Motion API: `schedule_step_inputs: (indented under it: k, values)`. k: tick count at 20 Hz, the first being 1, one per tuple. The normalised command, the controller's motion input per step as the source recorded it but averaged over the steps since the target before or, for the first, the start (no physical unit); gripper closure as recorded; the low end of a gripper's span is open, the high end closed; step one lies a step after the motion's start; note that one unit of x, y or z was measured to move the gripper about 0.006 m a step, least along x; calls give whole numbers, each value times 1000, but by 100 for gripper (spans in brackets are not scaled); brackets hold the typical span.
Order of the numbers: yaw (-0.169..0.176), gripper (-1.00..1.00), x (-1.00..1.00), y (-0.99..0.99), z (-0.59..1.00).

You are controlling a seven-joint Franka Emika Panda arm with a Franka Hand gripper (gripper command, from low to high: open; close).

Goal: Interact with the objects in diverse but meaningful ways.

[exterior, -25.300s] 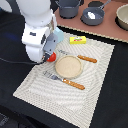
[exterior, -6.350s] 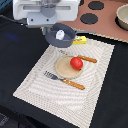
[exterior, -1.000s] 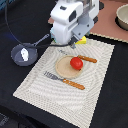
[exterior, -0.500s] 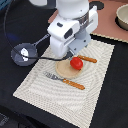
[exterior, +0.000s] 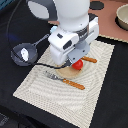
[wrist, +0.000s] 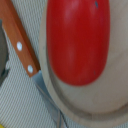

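Here the end effector (exterior: 75, 61) hangs low over the red tomato (wrist: 76, 40) on the plate (wrist: 75, 102); its gripper is open. A knife (wrist: 22, 47) lies beside.

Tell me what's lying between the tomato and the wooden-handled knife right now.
Only the plate's beige rim. In the wrist view the tomato sits on the plate, and the knife lies just outside that rim on the placemat; nothing else shows between them.
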Motion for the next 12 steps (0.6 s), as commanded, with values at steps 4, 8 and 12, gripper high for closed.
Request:
schedule_step_inputs:
  k: [4, 8, 12]
  values:
    - [-25, -100, 590, 0, -1]
    - [-17, 100, 543, 11, -29]
    - [0, 100, 530, 158, -34]
